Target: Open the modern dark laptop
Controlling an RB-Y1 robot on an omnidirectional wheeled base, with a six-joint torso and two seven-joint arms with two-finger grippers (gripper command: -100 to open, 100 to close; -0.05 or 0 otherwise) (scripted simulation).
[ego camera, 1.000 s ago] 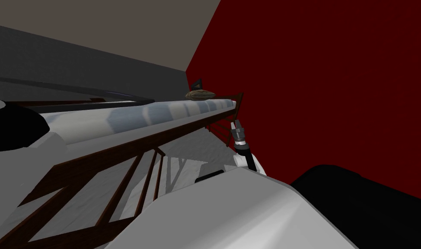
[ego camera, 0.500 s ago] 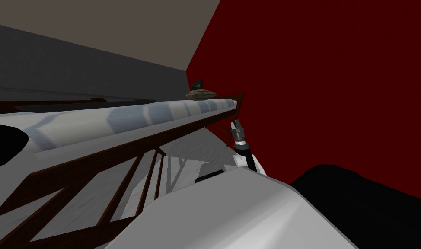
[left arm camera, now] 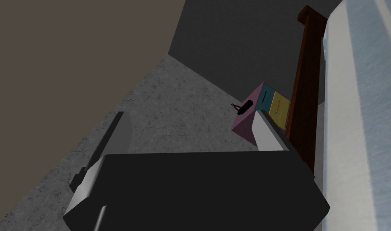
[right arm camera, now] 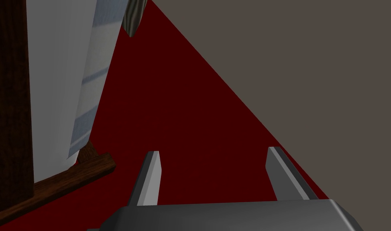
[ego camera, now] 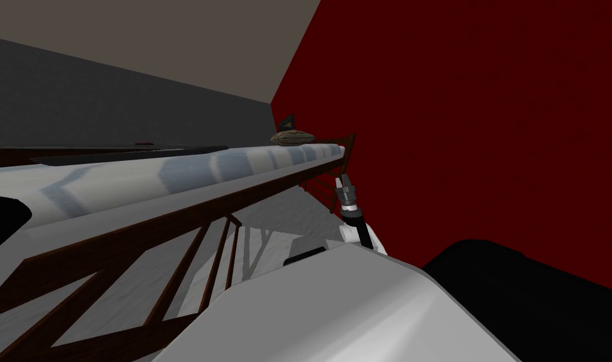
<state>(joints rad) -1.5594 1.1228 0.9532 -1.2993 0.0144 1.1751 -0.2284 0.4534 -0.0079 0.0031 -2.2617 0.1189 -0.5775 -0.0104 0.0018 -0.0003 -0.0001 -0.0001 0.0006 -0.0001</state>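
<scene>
1. Head view: the bed (ego camera: 173,217) with striped bedding (ego camera: 191,170) runs across in front of you. The laptop (ego camera: 141,151) reads as a dark flat slab seen edge-on, lying on the bed's far side; can't tell the lid gap. A pillow (ego camera: 292,136) sits at the far end. The right gripper (ego camera: 343,183) is low by the bed's corner, near the red wall (ego camera: 487,126).
2. Left wrist view: the left gripper (left arm camera: 189,113) has its fingers (left arm camera: 267,132) released and empty in front of the speckled grey wall (left arm camera: 162,104). A coloured cabinet (left arm camera: 247,126) stands against the bed frame with a small black item (left arm camera: 245,107) on top.
3. Right wrist view: fingers (right arm camera: 150,176) spread and empty, facing the red wall.
</scene>
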